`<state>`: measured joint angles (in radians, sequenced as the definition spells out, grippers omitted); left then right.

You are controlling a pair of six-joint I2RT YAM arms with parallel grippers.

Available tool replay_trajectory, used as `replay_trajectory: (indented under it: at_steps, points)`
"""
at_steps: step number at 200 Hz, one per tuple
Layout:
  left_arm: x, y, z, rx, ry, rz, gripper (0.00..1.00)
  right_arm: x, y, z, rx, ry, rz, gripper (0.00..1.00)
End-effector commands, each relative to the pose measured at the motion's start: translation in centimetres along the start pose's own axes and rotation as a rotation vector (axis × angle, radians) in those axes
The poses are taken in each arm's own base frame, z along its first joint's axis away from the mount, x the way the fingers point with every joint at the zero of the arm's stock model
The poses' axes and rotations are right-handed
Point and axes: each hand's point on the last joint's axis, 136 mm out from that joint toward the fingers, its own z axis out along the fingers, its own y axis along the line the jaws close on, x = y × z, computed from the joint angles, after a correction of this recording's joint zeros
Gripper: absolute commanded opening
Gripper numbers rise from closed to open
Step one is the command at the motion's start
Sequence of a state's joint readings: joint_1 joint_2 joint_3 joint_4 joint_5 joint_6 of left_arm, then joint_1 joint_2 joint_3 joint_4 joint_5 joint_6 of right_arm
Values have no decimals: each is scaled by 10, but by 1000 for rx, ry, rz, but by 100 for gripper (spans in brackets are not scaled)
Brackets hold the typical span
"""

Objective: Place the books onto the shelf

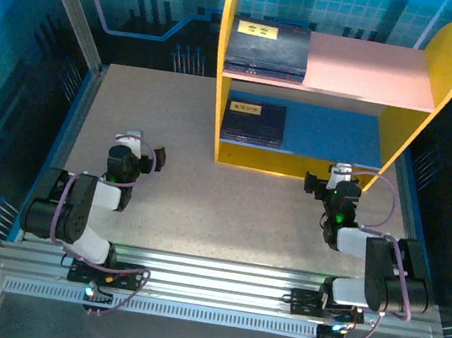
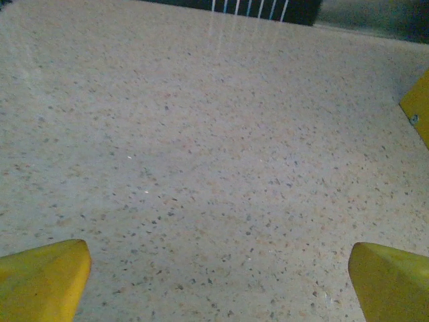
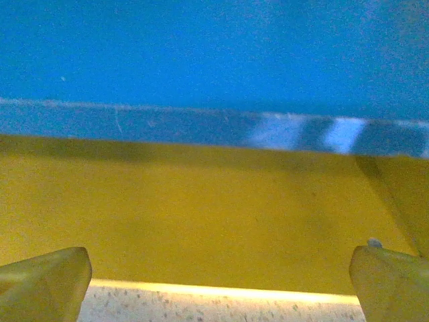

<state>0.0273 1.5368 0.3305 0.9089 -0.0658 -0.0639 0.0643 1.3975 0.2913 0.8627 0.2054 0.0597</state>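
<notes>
Top external: left end effector (image 1: 148, 149) spread over open table (image 1: 204, 200); right end effector (image 1: 327, 176) spread beside shelf (image 1: 429, 89) edge.

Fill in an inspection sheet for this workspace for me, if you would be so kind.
Surface: speckled beige table.
Job's things: books lie flat at the left end of both boards of the shelf.
Clutter: nothing seen.
Grippers: left gripper open above the table; right gripper open, close to and facing the shelf's yellow lower front.
Cables: purplish cables loop along both arms and at their bases.
Surroundings: blue walls; metal rails at the near edge.
</notes>
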Motion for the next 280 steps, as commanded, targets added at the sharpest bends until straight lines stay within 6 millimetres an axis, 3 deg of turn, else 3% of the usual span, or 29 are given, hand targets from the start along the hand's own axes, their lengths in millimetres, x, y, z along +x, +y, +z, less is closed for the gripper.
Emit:
replay_trajectory:
  at_steps: [1,11,14,41,280]
  points:
    - [-21,-9,6,53,-57,32,99,-9,1,4,-20,-114,-4,100]
    - [-20,-10,5,55,-51,35,100,-12,2,8,-15,-139,-10,100]
    - [-20,-10,6,58,-48,35,99,-5,3,9,-17,-100,-13,100]
    - [-21,-11,7,56,-50,43,99,-5,8,26,-28,2,-32,100]
    - [-20,-18,8,58,-42,74,99,-6,13,26,-49,-7,-48,100]
